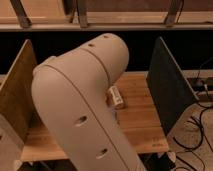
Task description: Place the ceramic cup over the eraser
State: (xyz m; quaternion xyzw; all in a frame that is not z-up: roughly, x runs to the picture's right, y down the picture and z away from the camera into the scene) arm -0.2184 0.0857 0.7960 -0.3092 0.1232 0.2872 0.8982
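My beige arm (82, 107) fills the middle of the camera view and covers most of the wooden table (142, 120). The gripper is out of sight, somewhere behind or beyond the arm. Neither the ceramic cup nor the eraser shows; both are hidden or out of view. Only a small cream-and-brown bottle-like item (116, 98) peeks out at the arm's right edge, lying on the table.
A dark upright panel (167, 87) walls the table's right side and a wooden panel (17, 95) walls the left. Cables (200, 135) lie on the floor at the right. A railing (105, 25) runs across the back.
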